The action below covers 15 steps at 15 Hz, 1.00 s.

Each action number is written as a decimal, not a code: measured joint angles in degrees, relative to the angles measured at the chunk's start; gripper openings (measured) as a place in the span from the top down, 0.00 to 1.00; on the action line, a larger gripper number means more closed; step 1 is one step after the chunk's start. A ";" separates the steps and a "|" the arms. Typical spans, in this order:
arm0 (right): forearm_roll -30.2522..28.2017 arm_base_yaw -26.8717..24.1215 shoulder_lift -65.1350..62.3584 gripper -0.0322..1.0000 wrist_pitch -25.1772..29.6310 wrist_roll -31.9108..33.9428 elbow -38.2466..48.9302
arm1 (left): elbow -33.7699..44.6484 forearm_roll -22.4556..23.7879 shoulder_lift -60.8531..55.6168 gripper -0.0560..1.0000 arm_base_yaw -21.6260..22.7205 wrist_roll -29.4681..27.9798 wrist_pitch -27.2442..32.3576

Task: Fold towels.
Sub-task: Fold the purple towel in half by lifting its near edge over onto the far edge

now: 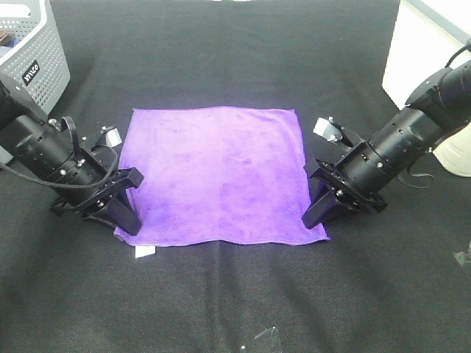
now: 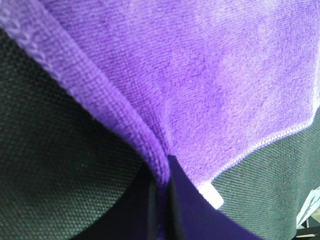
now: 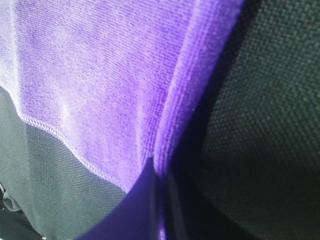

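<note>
The purple towel lies spread flat on the black table. Its small white tag sticks out at the near left corner. My left gripper is at the towel's left edge near that corner. The left wrist view shows its fingers pinched on the stitched edge of the towel, with the tag beside them. My right gripper is at the right edge near the near right corner. The right wrist view shows its fingers closed on the towel's edge.
A grey perforated basket stands at the far left. A white box and a white container stand at the right. A scrap of clear tape lies on the table near the front.
</note>
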 joint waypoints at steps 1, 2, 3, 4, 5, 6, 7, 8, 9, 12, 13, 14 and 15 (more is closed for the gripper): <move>0.00 0.00 0.00 0.96 0.17 0.11 0.00 | 0.00 0.06 0.00 0.95 0.00 0.17 0.00; 0.00 0.00 0.00 0.96 0.17 0.11 0.00 | 0.00 0.06 0.00 0.95 0.00 0.17 0.00; -0.52 0.00 0.00 0.96 1.20 0.86 0.00 | 0.00 0.52 0.00 0.95 0.00 0.46 0.29; -1.03 0.00 0.11 0.96 2.46 1.38 0.00 | 0.00 1.09 0.00 0.95 0.00 0.80 1.15; -1.49 0.00 0.23 0.96 3.84 1.78 0.00 | 0.17 1.43 0.00 0.95 0.00 1.15 1.78; -1.78 0.00 0.34 0.96 5.04 2.35 0.34 | 0.92 1.32 -0.17 0.95 0.00 1.38 1.89; -1.72 0.00 0.06 0.96 5.50 2.69 1.32 | 2.46 1.38 -1.09 0.95 0.00 1.66 1.55; -1.43 0.00 -1.55 0.96 5.50 2.75 3.55 | 5.21 2.12 -3.21 0.95 0.00 2.18 0.63; -1.32 0.00 -3.72 0.96 5.50 2.81 5.21 | 7.05 2.46 -5.16 0.95 0.00 2.35 0.00; -0.57 0.00 -10.94 0.96 5.56 2.81 10.08 | 12.03 2.58 -12.95 0.95 0.00 2.52 -0.23; -0.46 0.00 -12.89 0.96 5.79 2.81 11.23 | 13.12 2.58 -15.58 0.95 0.00 2.52 -0.17; -0.40 0.00 -14.38 0.96 5.90 2.86 11.86 | 13.64 2.64 -17.70 0.95 0.00 2.52 -0.11; -0.29 0.00 -15.53 0.96 5.90 3.15 11.97 | 13.75 2.64 -18.68 0.95 0.00 2.52 -0.11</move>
